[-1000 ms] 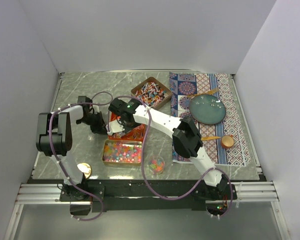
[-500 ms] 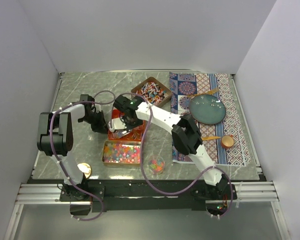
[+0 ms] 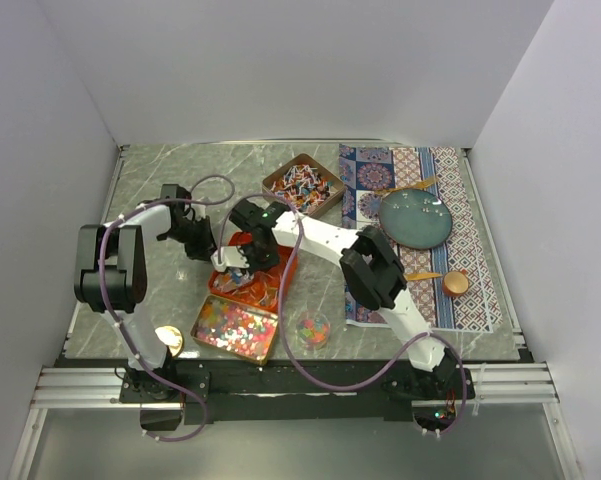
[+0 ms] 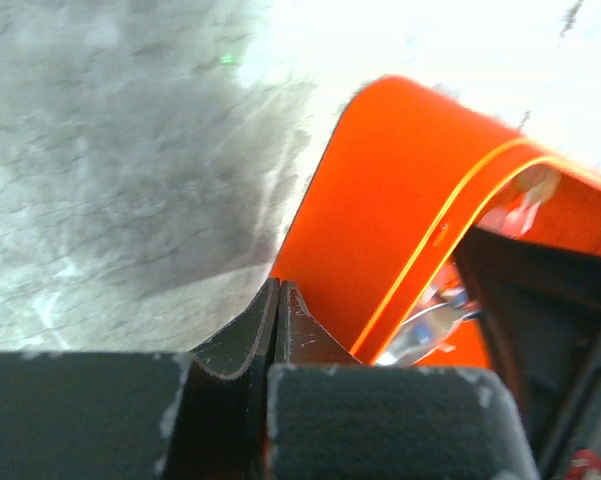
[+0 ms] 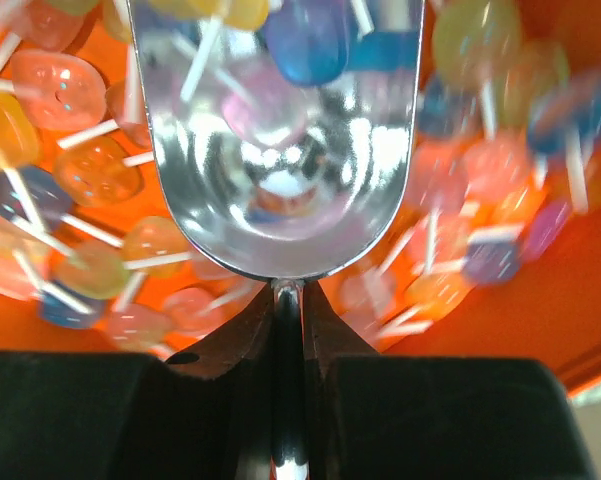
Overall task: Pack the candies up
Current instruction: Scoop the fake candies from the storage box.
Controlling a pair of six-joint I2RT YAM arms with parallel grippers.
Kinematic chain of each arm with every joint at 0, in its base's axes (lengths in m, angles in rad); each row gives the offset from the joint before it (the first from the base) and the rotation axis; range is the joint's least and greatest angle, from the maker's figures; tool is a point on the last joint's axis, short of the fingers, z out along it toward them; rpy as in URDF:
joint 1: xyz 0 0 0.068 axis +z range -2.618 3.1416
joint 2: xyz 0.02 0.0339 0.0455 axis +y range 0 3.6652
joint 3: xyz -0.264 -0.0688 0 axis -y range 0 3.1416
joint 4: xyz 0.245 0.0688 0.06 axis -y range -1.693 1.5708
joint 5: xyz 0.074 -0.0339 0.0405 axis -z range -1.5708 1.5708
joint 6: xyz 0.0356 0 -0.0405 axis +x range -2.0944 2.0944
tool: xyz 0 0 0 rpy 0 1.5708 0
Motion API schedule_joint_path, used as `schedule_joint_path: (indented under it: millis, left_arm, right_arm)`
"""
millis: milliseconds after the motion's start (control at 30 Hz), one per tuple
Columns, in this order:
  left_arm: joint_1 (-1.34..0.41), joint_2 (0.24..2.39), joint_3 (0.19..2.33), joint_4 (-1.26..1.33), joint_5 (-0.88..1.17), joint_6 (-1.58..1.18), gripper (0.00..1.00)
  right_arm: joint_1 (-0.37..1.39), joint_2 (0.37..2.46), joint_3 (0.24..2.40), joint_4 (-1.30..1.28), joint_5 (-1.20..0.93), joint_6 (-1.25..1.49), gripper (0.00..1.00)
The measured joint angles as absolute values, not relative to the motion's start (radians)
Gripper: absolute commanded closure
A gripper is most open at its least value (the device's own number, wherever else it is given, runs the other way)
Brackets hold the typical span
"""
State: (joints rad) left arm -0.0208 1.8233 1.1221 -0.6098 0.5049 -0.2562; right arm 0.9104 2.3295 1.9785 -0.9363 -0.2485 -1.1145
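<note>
I am gripping the scoop by its handle in the right end effector; its bowl is pointing straight ahead into the candies filling the orange tin. The left end effector, fingers pressed together, is sitting at that tin's corner.

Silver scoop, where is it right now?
Right wrist view: the silver scoop sits centre frame, its handle pinched in the right gripper, bowl over the lollipops in the orange tray, behind the bead tin.
</note>
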Motion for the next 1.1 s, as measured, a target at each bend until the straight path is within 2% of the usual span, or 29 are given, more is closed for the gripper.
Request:
schedule_joint_path:
  millis: [333, 500, 633, 733, 933, 1100]
  left_arm:
    - [-0.017, 1.823, 1.188, -0.632, 0.535, -0.249, 0.98]
    - [0.012, 1.823, 1.238, -0.671, 0.575, -0.248, 0.89]
    - [0.048, 1.824, 1.298, -0.694, 0.587, -0.248, 0.75]
    - [0.074, 1.824, 1.343, -0.706, 0.591, -0.245, 0.69]
    - [0.118, 1.821, 1.431, -0.723, 0.606, -0.244, 0.63]
    - [0.135, 1.802, 1.483, -0.719, 0.606, -0.245, 0.62]
  right_arm:
    - [0.894, 2.306, 1.906, -0.849, -0.336, -1.103, 1.00]
    - [0.871, 2.260, 1.814, -0.760, -0.418, -1.087, 1.00]
    - [0.850, 2.234, 1.769, -0.720, -0.456, -1.078, 1.00]
    - [0.840, 2.210, 1.758, -0.723, -0.463, -1.078, 1.00]
    - [0.807, 2.128, 1.758, -0.729, -0.467, -1.079, 1.00]
    - [0.778, 2.023, 1.738, -0.743, -0.459, -1.079, 1.00]
